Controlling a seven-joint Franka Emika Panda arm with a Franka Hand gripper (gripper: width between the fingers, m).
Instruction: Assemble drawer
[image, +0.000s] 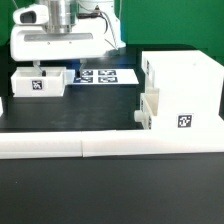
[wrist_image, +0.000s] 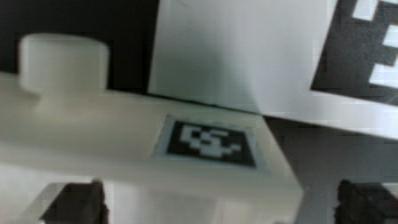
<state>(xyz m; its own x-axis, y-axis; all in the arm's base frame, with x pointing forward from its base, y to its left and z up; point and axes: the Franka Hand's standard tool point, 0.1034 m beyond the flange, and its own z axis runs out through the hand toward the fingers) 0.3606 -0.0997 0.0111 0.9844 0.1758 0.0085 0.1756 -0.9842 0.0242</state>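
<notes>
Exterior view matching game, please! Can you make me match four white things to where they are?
Things:
1. loose small tray
2. tall shell
3. marker board
4. border wall

Places:
A. stretched along the front
B. at the exterior view's left
C. at the exterior view's right
D. lying flat between tray and shell

Pairs: 1-B, 2-C, 3-D, 4-A

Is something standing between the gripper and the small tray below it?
Nothing visible does. The gripper hangs open directly above the tray, and the wrist view shows its tagged wall and knob close before the fingertips.
</notes>
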